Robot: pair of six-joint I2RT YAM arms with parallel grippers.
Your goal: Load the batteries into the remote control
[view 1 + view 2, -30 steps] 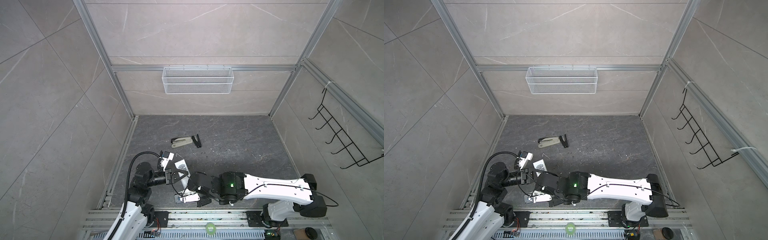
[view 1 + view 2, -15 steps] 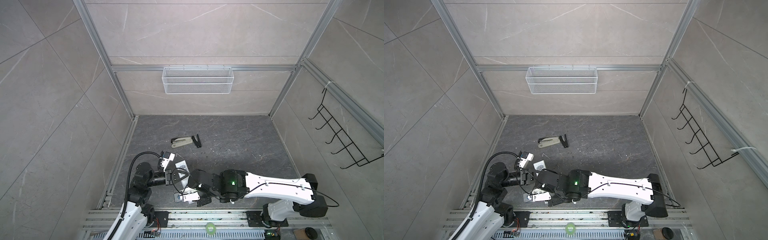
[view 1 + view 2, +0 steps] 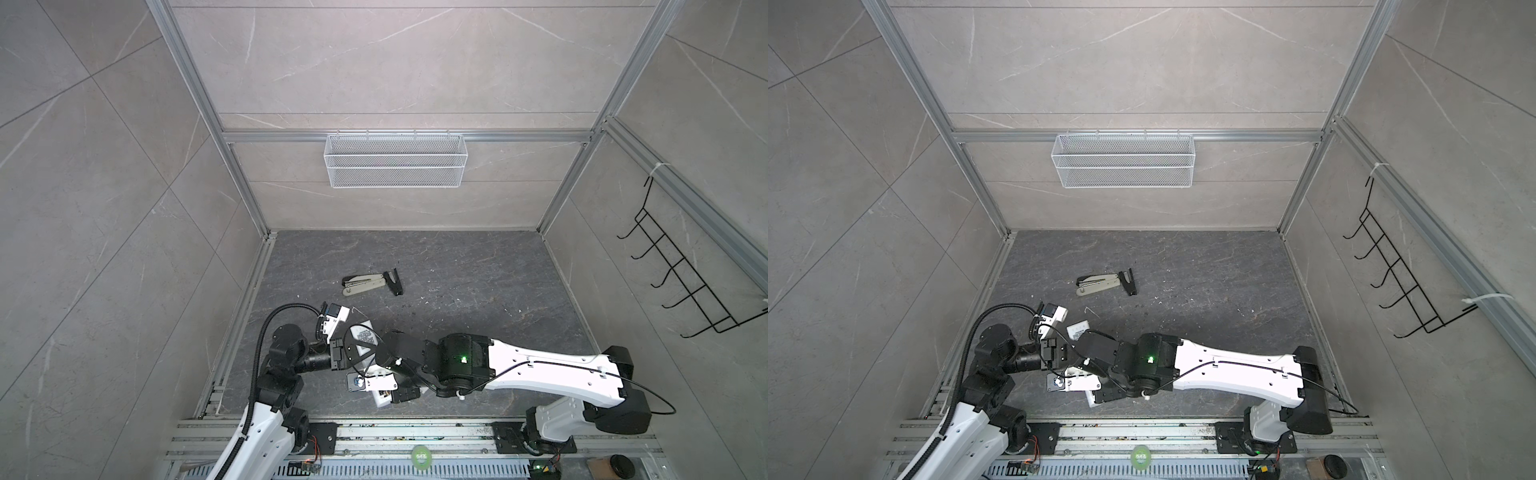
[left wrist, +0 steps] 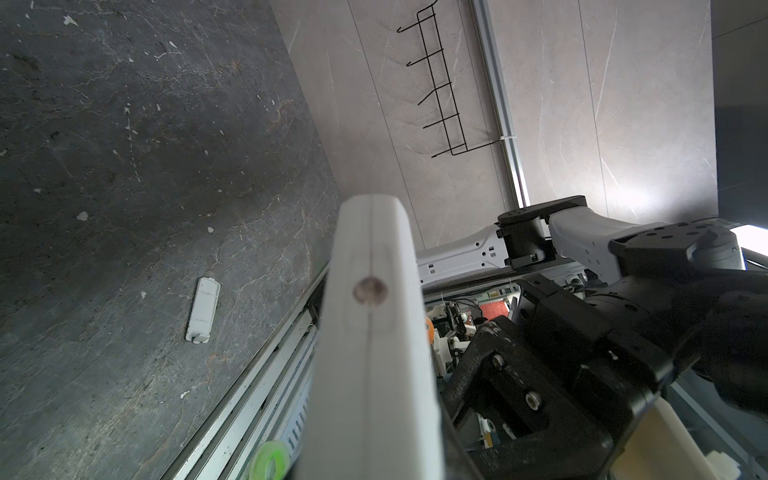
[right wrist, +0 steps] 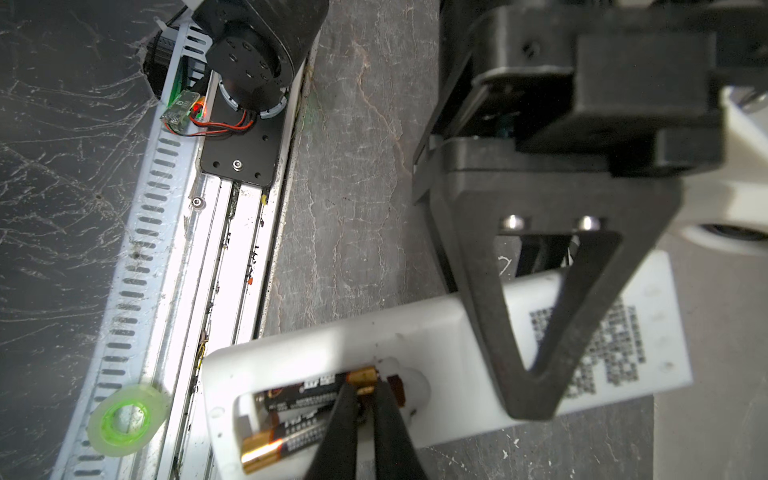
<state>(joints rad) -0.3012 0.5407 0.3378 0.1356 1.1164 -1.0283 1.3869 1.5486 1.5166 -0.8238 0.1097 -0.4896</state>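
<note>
My left gripper [image 3: 356,347] is shut on the white remote control [image 3: 362,337], holding it well above the near left floor with its back up. In the right wrist view one black left finger [image 5: 486,316] crosses the remote [image 5: 436,332] beside its printed label. The compartment is open and both batteries [image 5: 316,390] [image 5: 286,436] lie inside, black with copper ends. My right gripper [image 5: 365,392] is nearly shut, with its tips down in the compartment at the upper battery's copper end. The left wrist view shows only the remote's edge [image 4: 370,332].
A small white cover piece [image 4: 202,309] lies on the dark floor near the front rail. The beige-and-black stapler [image 3: 363,284] lies further back. A green tape roll [image 3: 421,456] sits on the front rail. A wire basket [image 3: 393,160] and a hook rack [image 3: 685,282] hang on the walls.
My right arm has moved slightly away from the front rail and its jaws have nearly closed from a narrow gap. The left arm and the remote have stayed put.
</note>
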